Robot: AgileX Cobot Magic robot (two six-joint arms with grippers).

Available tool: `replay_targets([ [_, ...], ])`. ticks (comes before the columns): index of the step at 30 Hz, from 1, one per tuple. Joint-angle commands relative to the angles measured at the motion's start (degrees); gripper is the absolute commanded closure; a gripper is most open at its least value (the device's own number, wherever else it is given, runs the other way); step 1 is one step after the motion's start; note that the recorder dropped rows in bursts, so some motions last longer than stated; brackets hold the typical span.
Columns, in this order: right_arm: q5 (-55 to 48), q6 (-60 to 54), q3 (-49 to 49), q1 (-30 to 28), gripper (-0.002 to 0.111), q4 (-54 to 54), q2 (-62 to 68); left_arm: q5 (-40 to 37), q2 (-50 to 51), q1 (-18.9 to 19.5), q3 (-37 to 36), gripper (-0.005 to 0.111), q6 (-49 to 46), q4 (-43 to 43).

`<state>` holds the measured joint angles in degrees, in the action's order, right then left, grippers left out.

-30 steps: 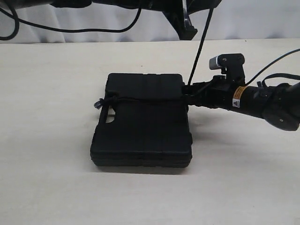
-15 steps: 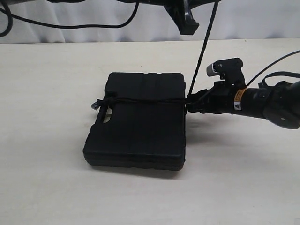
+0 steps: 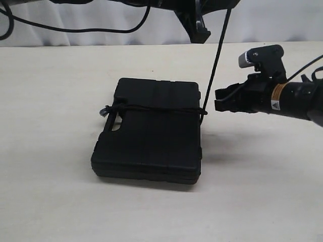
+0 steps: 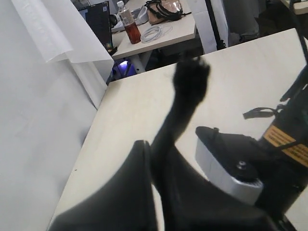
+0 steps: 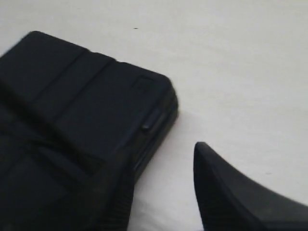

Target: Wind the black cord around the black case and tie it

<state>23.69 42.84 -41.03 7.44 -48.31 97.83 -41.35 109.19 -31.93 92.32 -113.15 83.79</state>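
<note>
A pale worktop [image 3: 50, 201] runs back to a white backdrop [image 3: 282, 25]. Left of centre lies the black case [image 3: 151, 136]. The black cord [image 3: 214, 65] crosses its top, is knotted at its left edge, then rises taut from its right edge to the left claw [image 4: 161, 178], which pinches it. Just right of the case, the right claw [image 3: 220, 100] stands partly open, touching nothing. Only the left wrist view shows another desk [image 4: 173, 36] bearing a bottle [image 4: 129, 21].
</note>
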Motion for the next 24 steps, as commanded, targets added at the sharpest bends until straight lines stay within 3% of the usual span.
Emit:
replay_targets([
  [1,7.57,8.58,3.78,-0.09,0.069,-5.79,-0.58,-0.29,-1.05,-0.06,1.10,0.107,0.64,1.77],
  [15,13.07,9.05,-2.08,0.04,0.071,-3.98,11.57,-3.15,-1.05,-0.06,1.10,0.107,2.38,1.88],
  [21,7.98,2.12,-2.26,-0.07,0.103,2.37,12.91,-6.22,-1.05,-0.06,1.10,0.107,2.38,1.47],
  [24,7.15,1.70,-2.26,-0.19,0.104,2.90,12.45,-8.46,-1.05,-0.06,1.10,0.107,2.48,0.76],
])
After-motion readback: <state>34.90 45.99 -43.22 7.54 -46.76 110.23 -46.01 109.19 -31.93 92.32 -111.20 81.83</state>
